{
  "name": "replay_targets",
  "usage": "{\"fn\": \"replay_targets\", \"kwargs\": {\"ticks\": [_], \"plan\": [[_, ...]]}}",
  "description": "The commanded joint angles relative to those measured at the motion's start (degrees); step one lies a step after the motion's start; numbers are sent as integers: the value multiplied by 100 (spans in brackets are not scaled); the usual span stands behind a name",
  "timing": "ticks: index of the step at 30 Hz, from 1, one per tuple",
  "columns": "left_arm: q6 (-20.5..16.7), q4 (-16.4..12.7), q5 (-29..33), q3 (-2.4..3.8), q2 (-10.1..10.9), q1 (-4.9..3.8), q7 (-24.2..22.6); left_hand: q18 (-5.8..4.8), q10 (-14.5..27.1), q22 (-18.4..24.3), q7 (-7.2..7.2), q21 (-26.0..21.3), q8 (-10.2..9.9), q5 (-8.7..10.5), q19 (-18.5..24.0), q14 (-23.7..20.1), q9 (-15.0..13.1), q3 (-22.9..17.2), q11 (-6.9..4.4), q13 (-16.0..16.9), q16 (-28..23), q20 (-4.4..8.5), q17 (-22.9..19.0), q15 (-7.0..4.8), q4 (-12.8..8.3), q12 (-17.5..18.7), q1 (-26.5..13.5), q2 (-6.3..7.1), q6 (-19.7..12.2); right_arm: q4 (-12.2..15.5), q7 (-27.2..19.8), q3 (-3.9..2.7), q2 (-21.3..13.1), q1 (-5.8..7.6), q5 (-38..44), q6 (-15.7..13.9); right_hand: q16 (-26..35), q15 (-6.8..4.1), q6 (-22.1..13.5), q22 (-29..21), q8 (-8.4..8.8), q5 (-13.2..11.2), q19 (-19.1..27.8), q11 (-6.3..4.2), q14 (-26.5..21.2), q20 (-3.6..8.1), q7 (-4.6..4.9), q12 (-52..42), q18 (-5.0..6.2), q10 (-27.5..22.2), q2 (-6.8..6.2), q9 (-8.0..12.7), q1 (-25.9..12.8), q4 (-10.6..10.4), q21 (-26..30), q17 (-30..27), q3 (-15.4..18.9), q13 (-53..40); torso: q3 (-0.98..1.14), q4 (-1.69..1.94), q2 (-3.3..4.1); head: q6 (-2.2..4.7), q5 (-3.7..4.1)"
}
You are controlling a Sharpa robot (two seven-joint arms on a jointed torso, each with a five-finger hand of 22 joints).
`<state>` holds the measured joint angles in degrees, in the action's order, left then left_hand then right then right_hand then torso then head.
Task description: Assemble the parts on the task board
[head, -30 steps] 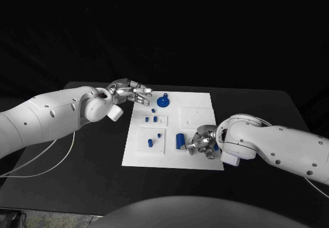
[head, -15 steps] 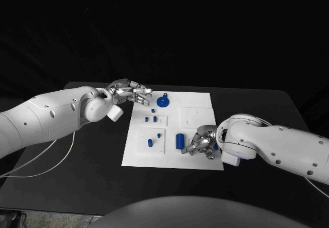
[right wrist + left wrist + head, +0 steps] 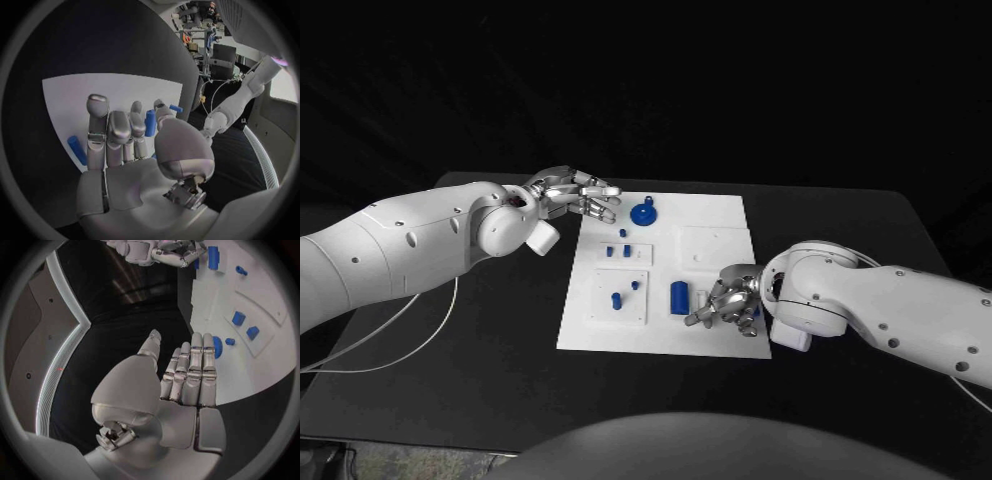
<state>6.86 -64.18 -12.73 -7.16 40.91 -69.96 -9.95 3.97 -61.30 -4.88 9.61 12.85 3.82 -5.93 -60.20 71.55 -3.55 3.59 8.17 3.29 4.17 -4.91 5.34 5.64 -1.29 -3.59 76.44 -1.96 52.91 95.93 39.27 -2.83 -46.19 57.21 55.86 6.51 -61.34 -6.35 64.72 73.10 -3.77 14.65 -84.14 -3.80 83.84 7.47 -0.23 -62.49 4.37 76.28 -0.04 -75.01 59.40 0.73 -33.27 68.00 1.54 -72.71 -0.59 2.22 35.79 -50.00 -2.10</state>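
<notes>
The white task board (image 3: 718, 240) lies mid-table with blue parts on it. A round blue knob (image 3: 643, 213) stands near its far left corner, and my left hand (image 3: 574, 195) hovers just left of it, fingers stretched out, holding nothing. The left wrist view shows this hand (image 3: 187, 375) flat, with the knob (image 3: 217, 346) just past its fingertips. A blue cylinder (image 3: 679, 294) lies on its side on the near half. My right hand (image 3: 726, 303) sits right beside it, fingers curled. In the right wrist view the cylinder (image 3: 150, 122) shows between the hand's (image 3: 125, 145) fingers and thumb; whether they touch it is unclear.
Small blue pieces (image 3: 627, 250) lie in the board's left panels, with two more (image 3: 616, 298) nearer me. A further blue piece (image 3: 756, 311) peeks out behind my right hand. Bare black table (image 3: 473, 340) surrounds the board on all sides.
My right hand has crept slightly toward the board's near edge beside the cylinder. The left hand and the parts have stayed put.
</notes>
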Motion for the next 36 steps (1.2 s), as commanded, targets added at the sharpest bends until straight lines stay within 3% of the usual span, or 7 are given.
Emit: {"fn": "replay_targets", "kwargs": {"ticks": [1,8,14,25,27,31,36], "plan": [[74,-11,-4,2,1,6,-21,-46,47,6,-13,-21,-10,-23,29,-44,3,-14,3,8,-11,-4,8,15,35,-3,-37,-31,-38,87,-82,-21,-120,0,-24,85,-19,-16,28,7,-6,-13,-262,12,1,24,8,-36,-68,46,-68,-120,-10,-17,-29,1,-30,-8,6,-5,-1,0,-5],[35,-23,-14,-3,64,5,-2,-45,42,5,-14,-22,-8,-17,28,-41,2,-10,2,9,-9,-3,9,15,35,-4,-39,-21,-22,218,-102,-412,-532,43,168,65,-21,-19,25,13,-6,164,-261,8,2,26,-1,-32,-75,44,-9,-119,4,-50,-37,-1,-32,-6,4,-20,-7,65,53],[18,-43,-26,-2,85,5,-49,-46,44,4,-14,-19,-12,-19,24,-34,3,-17,2,8,-7,-1,11,12,37,-2,-35,-21,-36,46,-141,-630,-815,170,317,194,8,3,-48,12,20,433,-243,25,-5,6,13,-2,-94,25,82,24,71,-33,3,-25,-38,12,-1,-23,-3,165,157],[-14,-31,-33,0,105,6,-104,-45,41,3,-12,-16,-11,-24,20,-30,3,-19,1,8,-8,1,11,11,26,-3,-44,-22,-47,-155,-116,-703,-1088,242,902,529,-28,14,-87,80,13,1275,-249,36,6,-3,19,-22,-120,41,84,688,186,255,15,-6,-172,3,2,-15,0,146,229],[-15,-30,-33,0,105,6,-107,-45,41,3,-12,-16,-11,-24,20,-30,3,-19,1,8,-8,1,11,11,26,-3,-44,-22,-47,-148,-89,-704,-1083,237,1096,578,-24,18,-92,91,18,1049,-250,33,1,-5,21,-8,-120,33,58,805,178,264,15,-8,-320,8,-1,-23,-2,150,228],[-12,-29,-33,0,96,6,-114,-45,44,2,-11,-15,-11,-23,19,-29,4,-21,2,8,-7,1,12,11,30,-2,-59,-34,-58,-163,30,-692,-1038,178,1401,548,-23,29,-82,113,14,625,-258,49,2,-14,43,0,-113,39,-550,953,100,-194,43,-11,-1560,7,-12,-14,-5,131,255],[-15,-30,-33,0,94,6,-120,-46,46,3,-12,-16,-11,-21,21,-30,4,-20,2,8,-7,0,12,12,33,-2,-67,-36,-57,-215,196,-678,-888,40,1625,455,-24,15,-78,110,12,369,-261,40,4,-4,31,-7,-106,47,-590,931,113,-256,55,-11,-1809,0,-4,-4,1,134,268]]}}
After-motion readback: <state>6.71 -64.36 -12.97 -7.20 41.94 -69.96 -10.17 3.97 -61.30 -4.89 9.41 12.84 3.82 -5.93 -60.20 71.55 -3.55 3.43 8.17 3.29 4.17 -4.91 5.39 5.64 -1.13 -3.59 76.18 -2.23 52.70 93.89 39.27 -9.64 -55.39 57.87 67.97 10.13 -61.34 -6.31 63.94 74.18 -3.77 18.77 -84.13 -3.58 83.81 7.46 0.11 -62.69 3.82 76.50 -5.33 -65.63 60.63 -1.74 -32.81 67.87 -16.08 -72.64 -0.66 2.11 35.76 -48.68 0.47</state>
